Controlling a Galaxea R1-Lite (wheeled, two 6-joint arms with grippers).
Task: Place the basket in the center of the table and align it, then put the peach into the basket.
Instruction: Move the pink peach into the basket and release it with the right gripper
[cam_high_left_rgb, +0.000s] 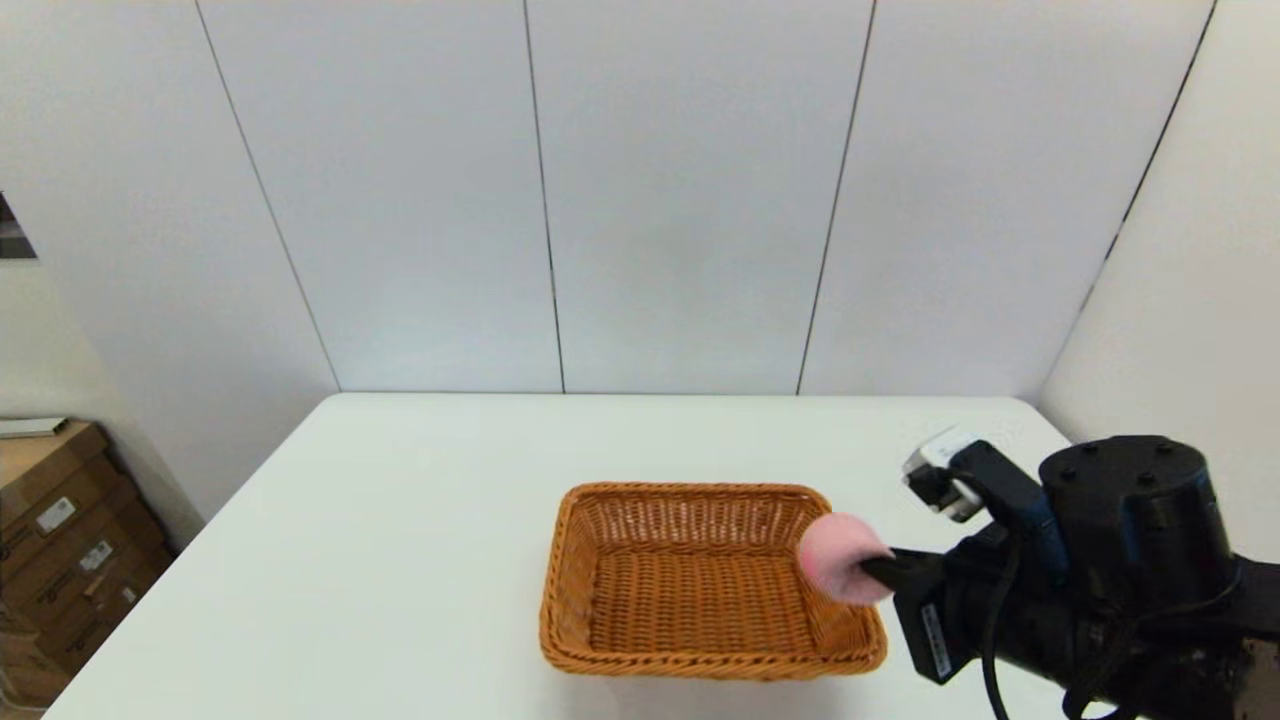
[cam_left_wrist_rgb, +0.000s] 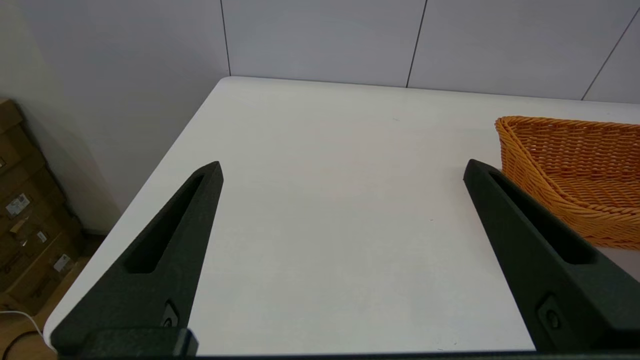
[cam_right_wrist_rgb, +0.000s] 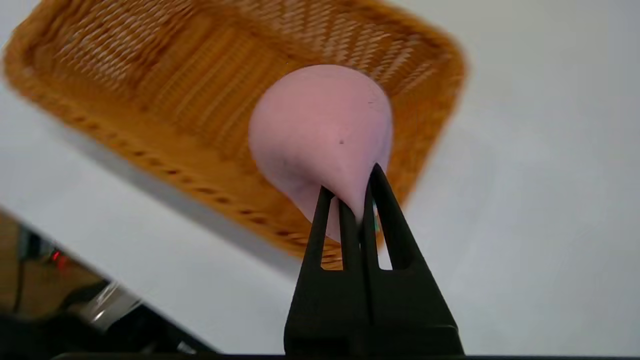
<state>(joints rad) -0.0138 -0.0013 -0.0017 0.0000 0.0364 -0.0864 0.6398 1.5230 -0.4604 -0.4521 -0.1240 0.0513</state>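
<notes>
Right pincer (cam_high_left_rgb: 872, 570) pinching peach (cam_high_left_rgb: 835, 556), above basket (cam_high_left_rgb: 690, 660) rim

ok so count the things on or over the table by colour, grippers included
orange-brown: 1, the basket
pink: 1, the peach, pinched by the right gripper
black: 2, the right gripper and the open left gripper
total: 4
</notes>
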